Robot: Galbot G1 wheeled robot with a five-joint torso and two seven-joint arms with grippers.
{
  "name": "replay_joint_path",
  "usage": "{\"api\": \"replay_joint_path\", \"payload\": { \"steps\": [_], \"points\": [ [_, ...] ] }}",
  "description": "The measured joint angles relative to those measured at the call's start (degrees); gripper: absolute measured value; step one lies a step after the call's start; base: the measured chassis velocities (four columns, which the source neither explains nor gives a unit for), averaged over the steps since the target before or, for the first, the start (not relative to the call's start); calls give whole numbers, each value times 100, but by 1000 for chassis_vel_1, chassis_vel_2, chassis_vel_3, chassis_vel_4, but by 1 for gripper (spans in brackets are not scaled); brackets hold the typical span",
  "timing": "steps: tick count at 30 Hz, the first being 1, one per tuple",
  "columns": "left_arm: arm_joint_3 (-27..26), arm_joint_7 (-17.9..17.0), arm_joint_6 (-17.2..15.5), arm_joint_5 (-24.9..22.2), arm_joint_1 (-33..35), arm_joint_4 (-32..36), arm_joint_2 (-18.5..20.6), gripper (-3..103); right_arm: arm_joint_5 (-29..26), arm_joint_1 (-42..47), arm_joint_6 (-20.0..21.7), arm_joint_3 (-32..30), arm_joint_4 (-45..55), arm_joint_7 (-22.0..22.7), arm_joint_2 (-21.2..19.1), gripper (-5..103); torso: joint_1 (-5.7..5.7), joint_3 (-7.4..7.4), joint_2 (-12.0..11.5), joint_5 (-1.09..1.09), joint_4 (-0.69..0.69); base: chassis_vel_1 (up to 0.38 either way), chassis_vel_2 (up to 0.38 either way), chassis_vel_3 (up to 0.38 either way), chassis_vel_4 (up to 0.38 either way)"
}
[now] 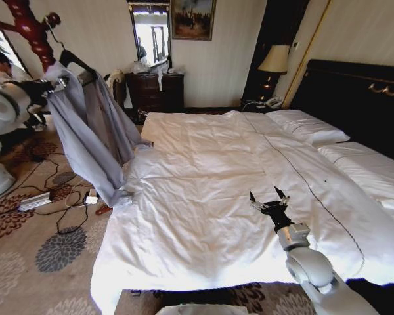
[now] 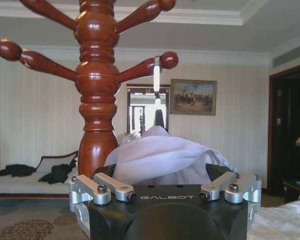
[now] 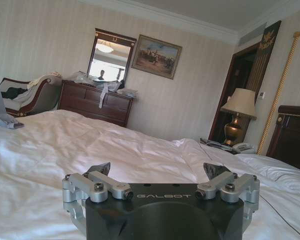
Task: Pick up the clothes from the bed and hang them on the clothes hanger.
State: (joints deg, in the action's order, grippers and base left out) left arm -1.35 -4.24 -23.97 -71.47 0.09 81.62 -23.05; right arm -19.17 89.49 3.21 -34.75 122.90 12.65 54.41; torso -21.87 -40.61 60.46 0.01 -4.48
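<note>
The right gripper (image 1: pixel 268 195) hovers low over the near part of the bed (image 1: pixel 203 197), its two dark fingers spread wide with nothing between them; its own wrist camera looks out between those fingertips (image 3: pixel 101 168) across the wrinkled white duvet toward a dark wooden dresser (image 3: pixel 95 102) and a brass table lamp (image 3: pixel 238 114) at the far wall. From the head camera the jacket (image 1: pixel 92 131) is off the bed, well to the left of that gripper, hanging in long soft folds of thin grey-blue cloth from the black hanger (image 1: pixel 75 61), with its lower edge drooping beside the middle of the bed's left side. The left gripper (image 1: pixel 49 86) is up at the jacket's shoulder beside the turned red-brown coat stand (image 1: pixel 31 29). The left wrist camera shows what the head camera does not: pale cloth bunched between the left gripper's dark pads (image 2: pixel 106 170), which are spread wide open, and the glossy stand (image 2: pixel 96 85) rising just behind.
</note>
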Motion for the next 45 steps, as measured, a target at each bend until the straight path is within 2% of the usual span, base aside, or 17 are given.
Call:
{"api": "replay_joint_path", "payload": {
  "steps": [3, 13, 21, 25, 26, 27, 28, 29, 30, 31, 32, 33, 35, 38, 40, 43, 45],
  "points": [
    [-124, -11, -1, -74, 234, 261, 204, 100, 0, 0, 0, 0, 0, 0, 0, 100, 0, 0, 0, -3, 4, 0, 0, 0, 0],
    [-242, -195, 94, -336, 716, 997, 937, 100, 0, -1, 0, 0, 0, 0, 0, 100, 0, 0, 0, -1, 3, 0, 0, 0, 0],
    [-426, -546, 426, -520, 1088, 1613, 1073, 100, 0, 0, 0, 0, 0, 0, 0, 100, 1, 0, 0, 0, 4, 0, 0, 0, 0],
    [-772, -551, 732, -432, 1652, 2094, 818, 100, 0, 0, 0, 0, 0, 0, 0, 100, -1, -2, 0, -8, -7, 0, 0, 0, 0],
    [-1181, -479, 823, -341, 1990, 2281, 799, 100, 0, 0, 0, 0, 0, 0, 0, 100, -4, -3, -1, -8, -8, 0, 0, 0, 0],
    [-2112, -389, 1014, -112, 2707, 2562, 709, 100, 0, 0, 0, 0, 0, 0, 0, 100, -4, -1, 0, 8, 0, 0, 0, 0, 0],
    [-2669, -389, 1116, -14, 3275, 2724, 605, 100, 0, 0, 0, 0, 0, 0, 0, 100, -1, 1, 0, 13, 6, 0, 0, 0, 0],
    [-3156, -429, 1143, 22, 3915, 2883, 456, 100, 0, -1, 0, 0, 0, 0, 0, 100, 3, 2, 2, 7, 7, 0, 0, 0, 0],
    [-3156, -429, 1143, 22, 3915, 2883, 456, 100, 0, -1, 0, 0, 0, 0, 0, 100, 3, 2, 2, 7, 7, 0, 0, 0, 0],
    [-3449, -478, 1161, 41, 4338, 2994, 339, 100, -1, 0, 0, 0, 0, 0, 0, 100, 4, 1, 2, -4, 7, 0, 0, 0, 0],
    [-3957, -533, 1224, 154, 5102, 3224, 90, 100, 0, 0, -1, -1, 0, 1, -1, 100, 2, 0, 2, -14, 3, 0, 0, 0, 0],
    [-3957, -533, 1224, 154, 5102, 3224, 90, 100, 0, 0, -1, -1, 0, 1, -1, 100, 2, 0, 2, -14, 3, 0, 0, 0, 0],
    [-4449, -539, 1359, 523, 5977, 3510, -257, 100, 0, -1, -1, 0, 0, 0, 0, 100, -2, -1, 0, 0, 2, 0, 0, 0, 0],
    [-4902, -345, 1640, 1341, 7313, 3948, -868, 100, 0, -1, 0, -1, 0, 1, -1, 100, 0, 0, 0, 1, 0, 0, 0, 0, 0],
    [-4976, -305, 1718, 1504, 7568, 4042, -995, 100, 0, 0, 0, -1, 0, 1, -1, 100, 0, 0, 1, -2, 1, 0, 0, 0, 0],
    [-5183, -164, 2160, 2209, 8473, 4505, -1577, 100, 0, 0, 0, -1, 0, 0, 0, 100, 0, 0, 1, 1, 4, 0, 0, 0, 0],
    [-5213, -162, 2236, 2337, 8649, 4604, -1747, 100, 0, 0, 0, -1, 0, 0, -1, 100, 0, 0, 1, 2, 1, 0, 0, 0, 0]
  ]
}}
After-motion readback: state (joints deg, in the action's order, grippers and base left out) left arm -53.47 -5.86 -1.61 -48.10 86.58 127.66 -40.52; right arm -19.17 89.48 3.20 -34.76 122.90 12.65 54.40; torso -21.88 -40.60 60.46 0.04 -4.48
